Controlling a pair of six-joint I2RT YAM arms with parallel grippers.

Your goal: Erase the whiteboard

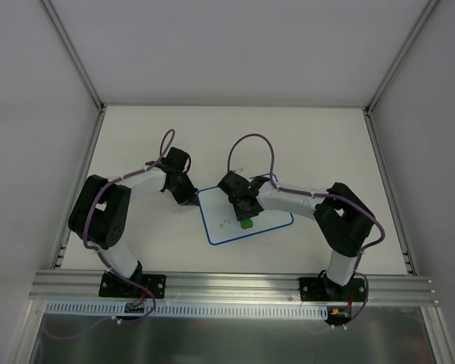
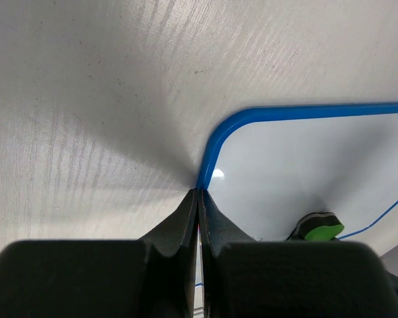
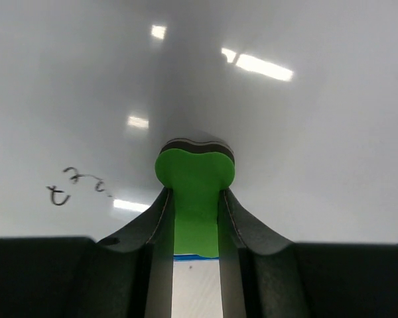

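The whiteboard [image 1: 271,221] lies flat on the table, white with a thin blue border. Small dark scribbles [image 3: 58,193] remain near its left part. My right gripper [image 1: 246,214] is over the middle of the board, shut on a green eraser [image 3: 194,175] whose dark felt face is pressed to the white surface [image 3: 285,132]. My left gripper [image 1: 191,199] is shut, and its tips [image 2: 199,192] rest on the blue border at the board's rounded far-left corner [image 2: 215,142]. The eraser also shows in the left wrist view [image 2: 320,228].
The white table [image 1: 318,144] is walled by white panels at the back and both sides. An aluminium rail [image 1: 235,287] runs along the near edge, with both arm bases on it. Purple cables loop above each arm.
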